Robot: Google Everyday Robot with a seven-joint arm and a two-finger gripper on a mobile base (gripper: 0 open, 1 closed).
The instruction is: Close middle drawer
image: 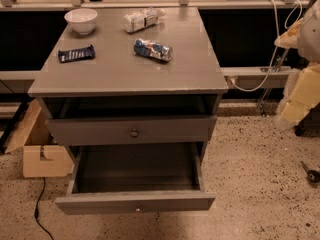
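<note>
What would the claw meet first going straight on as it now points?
Probably the speckled floor: the claw, at the right edge, points down-left, right of the open middle drawer. Depth is unclear.

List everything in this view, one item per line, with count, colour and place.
cabinet: one, grey, centre
top drawer: one, grey with dark knob, slightly open under the cabinet top
middle drawer: one, grey with tiny pale knob, pulled far out, dark inside
bowl: one, white, cabinet top, back left
snack bar: one, dark blue wrapper, cabinet top, left
bottle: one, whitish, lying on its side, cabinet top, back centre
crumpled packet: one, blue and white, cabinet top, centre
cardboard box: one, tan, floor left of the cabinet
cable: one, black, floor, lower left
robot arm: pale segments, right edge
gripper: not in view
</note>
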